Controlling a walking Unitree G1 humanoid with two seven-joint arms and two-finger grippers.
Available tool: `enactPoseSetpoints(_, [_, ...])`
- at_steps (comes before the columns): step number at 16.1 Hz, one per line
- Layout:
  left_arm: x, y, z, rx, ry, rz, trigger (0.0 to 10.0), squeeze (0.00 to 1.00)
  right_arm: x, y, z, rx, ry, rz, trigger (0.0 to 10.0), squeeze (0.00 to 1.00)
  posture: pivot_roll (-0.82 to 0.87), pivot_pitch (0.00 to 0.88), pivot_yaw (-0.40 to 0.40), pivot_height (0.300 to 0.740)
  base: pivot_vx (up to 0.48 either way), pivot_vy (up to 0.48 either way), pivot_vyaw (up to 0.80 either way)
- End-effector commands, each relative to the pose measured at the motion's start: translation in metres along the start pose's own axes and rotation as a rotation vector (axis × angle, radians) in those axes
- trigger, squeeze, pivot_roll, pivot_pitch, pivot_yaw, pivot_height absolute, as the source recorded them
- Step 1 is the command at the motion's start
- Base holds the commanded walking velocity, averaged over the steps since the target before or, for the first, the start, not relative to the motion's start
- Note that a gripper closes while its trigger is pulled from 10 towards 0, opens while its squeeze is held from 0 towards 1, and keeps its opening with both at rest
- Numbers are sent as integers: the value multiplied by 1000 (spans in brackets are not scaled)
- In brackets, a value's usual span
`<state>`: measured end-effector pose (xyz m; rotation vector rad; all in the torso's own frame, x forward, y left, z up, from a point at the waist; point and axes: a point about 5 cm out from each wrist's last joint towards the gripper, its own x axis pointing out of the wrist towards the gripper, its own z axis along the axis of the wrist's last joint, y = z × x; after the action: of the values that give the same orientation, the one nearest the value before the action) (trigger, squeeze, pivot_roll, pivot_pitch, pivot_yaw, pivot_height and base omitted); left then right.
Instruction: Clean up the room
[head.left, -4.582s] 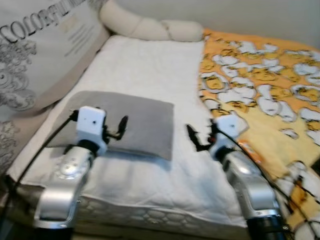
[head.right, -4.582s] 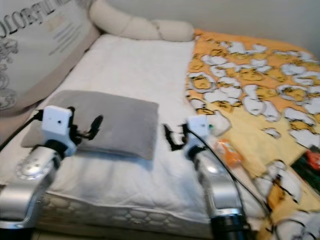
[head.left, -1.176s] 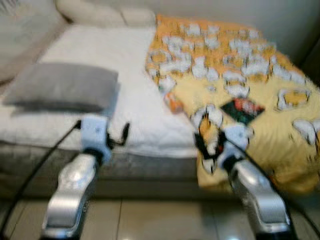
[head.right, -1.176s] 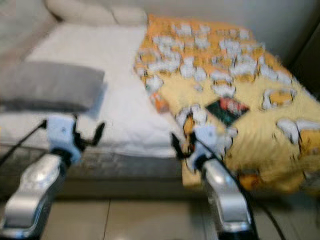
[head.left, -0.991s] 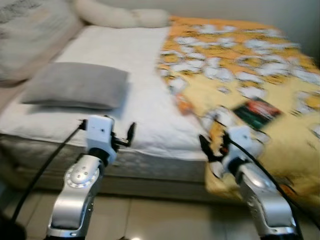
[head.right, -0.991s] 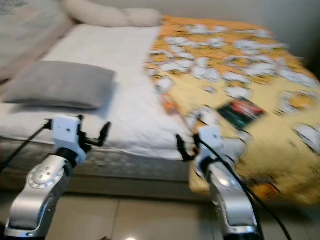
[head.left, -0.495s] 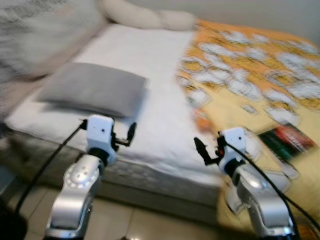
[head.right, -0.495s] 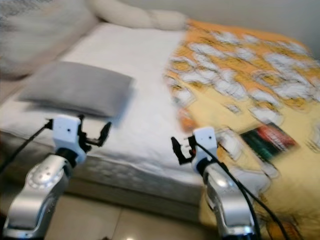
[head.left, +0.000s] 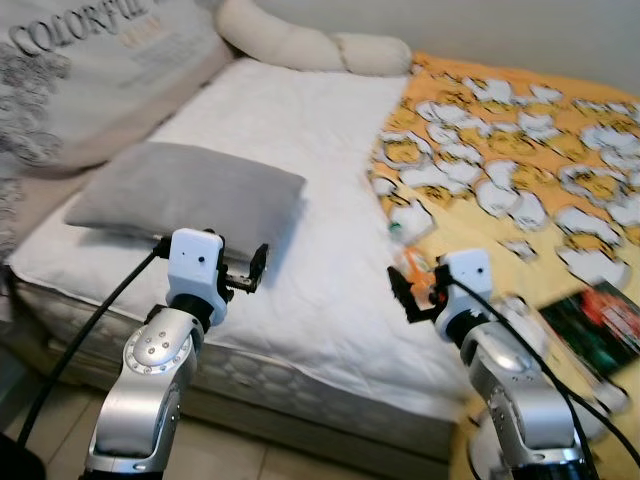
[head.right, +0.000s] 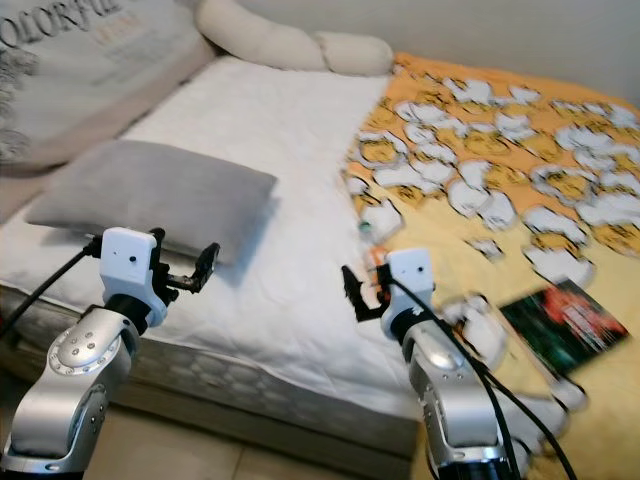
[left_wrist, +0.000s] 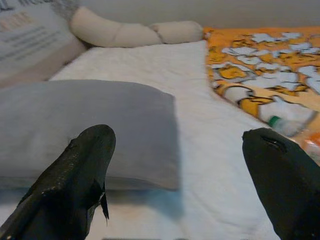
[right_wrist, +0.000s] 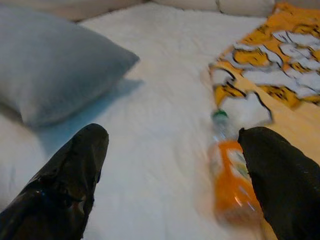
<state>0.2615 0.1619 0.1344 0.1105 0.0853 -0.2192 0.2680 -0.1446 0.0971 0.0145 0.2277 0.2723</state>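
Both grippers, left (head.left: 258, 268) and right (head.left: 398, 292), are hovering empty with fingers spread wide over the white mattress (head.left: 300, 150), while the orange bottle (right_wrist: 230, 187) is lying at the yellow blanket's (head.left: 520, 150) edge, near the right gripper, the grey pillow (head.left: 190, 200) resting beside the left.

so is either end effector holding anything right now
No, nothing is held. The left end effector and right end effector are both open and bare above the bed; the bottle lies ungrasped.

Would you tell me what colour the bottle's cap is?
Green; the bottle has an orange label, and this shows best in the right wrist view.
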Motion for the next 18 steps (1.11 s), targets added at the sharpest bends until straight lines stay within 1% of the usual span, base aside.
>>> enactPoseSetpoints(1, [1, 3, 1, 8, 4, -11, 10000, 0, 1, 0, 2, 35, 1, -17, 10000, 0, -18, 0, -14, 740, 382, 0, -800])
enactPoseSetpoints(3, [2, 1, 1, 8, 5, -32, 10000, 0, 2, -1, 3, 30, 3, -19, 10000, 0, -20, 0, -12, 740, 381, 0, -800])
enactPoseSetpoints(5, [3, -2, 2, 11, 10, -67, 10000, 0, 2, -3, 6, 8, 1, -25, 10000, 0, -24, 0, -7, 740, 386, 0, -425])
enactPoseSetpoints(7, [2, -5, -1, 19, 33, -119, 10000, 0, 4, -3, 9, -16, 18, -26, 10000, 0, -24, 0, -5, 740, 358, 0, 0])
enactPoseSetpoints(8, [-3, -14, -7, 44, 80, -251, 10000, 0, 8, -3, 8, -58, 83, -6, 10000, 0, -24, 0, -3, 740, 0, 0, 0])
enactPoseSetpoints(9, [-5, -19, -10, 85, 105, -328, 10000, 0, 12, -7, 6, -88, 145, 13, 10000, 0, -22, 0, -3, 740, 0, 0, 0])
enactPoseSetpoints(10, [-4, -19, -9, 100, 105, -342, 10000, 0, 14, -8, 5, -91, 164, 21, 10000, 0, -22, 0, -3, 740, 0, 0, 0])
enactPoseSetpoints(11, [-1, -17, -5, 114, 94, -359, 10000, 0, 18, -14, 4, -81, 211, 42, 10000, 929, -23, 0, -8, 740, 0, 0, 0])
enactPoseSetpoints(12, [1, -16, -2, 120, 95, -378, 10000, 0, 22, -18, 4, -84, 243, 53, 10000, 1000, -20, 0, -11, 740, 0, 0, 0])
enactPoseSetpoints(14, [4, -14, 2, 130, 104, -417, 10000, 0, 29, -24, 4, -79, 286, 60, 10000, 1000, -22, 0, -12, 740, 0, 0, 0])
enactPoseSetpoints(15, [7, -13, 5, 148, 151, -510, 10000, 0, 45, -30, 8, -54, 348, 102, 10000, 1000, -18, 0, -14, 740, 0, 0, 0])
enactPoseSetpoints(17, [8, -12, 5, 151, 228, -617, 10000, 0, 59, -35, 12, -65, 433, 144, 10000, 1000, -15, 0, -15, 740, 0, 0, 0])
enactPoseSetpoints(18, [9, -13, 5, 145, 261, -648, 10000, 0, 64, -36, 14, -75, 458, 162, 10000, 1000, -15, 0, -15, 740, 0, 0, 0])
